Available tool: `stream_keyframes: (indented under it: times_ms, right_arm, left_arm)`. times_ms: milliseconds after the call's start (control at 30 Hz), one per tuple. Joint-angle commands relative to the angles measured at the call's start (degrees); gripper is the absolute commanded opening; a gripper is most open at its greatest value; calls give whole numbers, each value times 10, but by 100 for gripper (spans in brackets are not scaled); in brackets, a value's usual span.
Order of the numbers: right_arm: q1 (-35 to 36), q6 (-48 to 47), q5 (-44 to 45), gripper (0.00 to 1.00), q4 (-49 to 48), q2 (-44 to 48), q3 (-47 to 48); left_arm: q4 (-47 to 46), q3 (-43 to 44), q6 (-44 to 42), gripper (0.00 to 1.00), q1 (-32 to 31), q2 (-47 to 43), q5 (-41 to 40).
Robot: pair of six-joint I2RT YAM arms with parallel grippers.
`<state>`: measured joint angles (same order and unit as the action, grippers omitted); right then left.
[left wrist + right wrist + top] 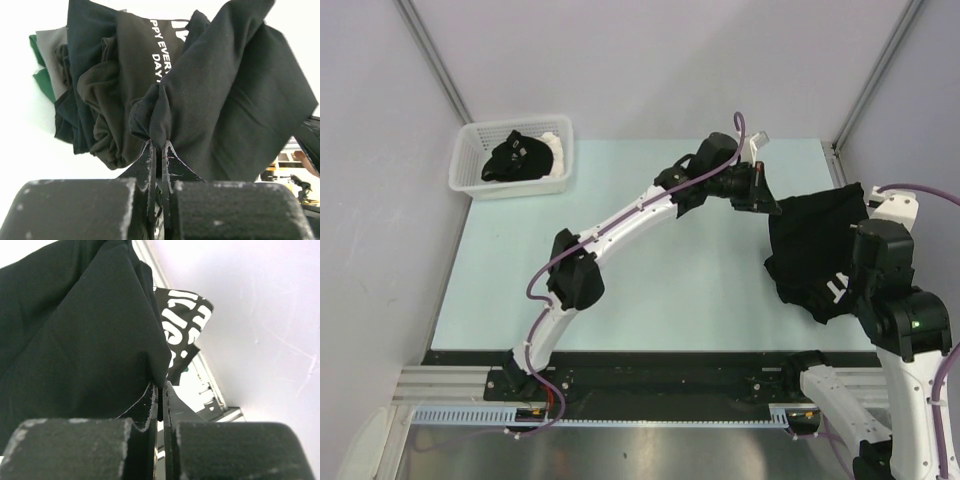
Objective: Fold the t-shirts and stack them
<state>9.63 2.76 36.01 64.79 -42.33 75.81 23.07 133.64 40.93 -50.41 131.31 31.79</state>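
Surface (670,290): pale green.
Held t-shirt (815,250): soft, limp; take hem corners.
Left hand (159,146): pinching t-shirt.
Right hand (159,386): pinching t-shirt.

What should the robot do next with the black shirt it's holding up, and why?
The left gripper and right gripper are both shut on the black t-shirt, which hangs bunched and wrinkled over the right side of the table. So the best next move is probably to ease the grippers apart and stretch it open, since it likely needs spreading flat before any fold.
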Motion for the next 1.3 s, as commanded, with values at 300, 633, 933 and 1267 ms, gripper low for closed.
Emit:
stream_keyframes:
  times_ms: [300,633,933,1267]
  right_arm:
    - [-14,-79,116,0,-134,-7,-91]
    - [-75,-96,73,0,-235,-18,-121]
    - [-146,-44,35,0,-258,-48,-149]
    - [-232,5,45,0,-253,-64,-180]
  left_arm:
    - [-116,55,47,0,-1,56,-5]
    - [-148,57,62,0,-1,81,-2]
    - [-159,57,71,0,-1,94,6]
    - [-163,50,78,0,-1,95,25]
